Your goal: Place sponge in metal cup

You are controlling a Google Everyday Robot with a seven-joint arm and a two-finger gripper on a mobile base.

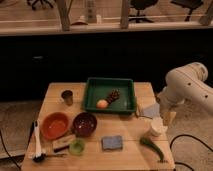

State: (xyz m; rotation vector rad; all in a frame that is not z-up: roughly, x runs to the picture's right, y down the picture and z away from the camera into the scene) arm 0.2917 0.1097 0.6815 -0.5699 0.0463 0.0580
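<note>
Gripper [167,119] hangs at table [134,131] R edge, jaws apart, empty. Best approach: drop straight onto sponge [112,142], pinch its short side, then go to metal cup [67,96].

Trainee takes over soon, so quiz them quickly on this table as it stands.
1. True or false: the sponge already sits in the metal cup.
2. The round orange item lies in: A red bowl, B green tray, C white cup?
3. Where is the tool?
Key: 1 false, it lies on the table; 2 B; 3 by the table's right edge, open, holding nothing.
</note>
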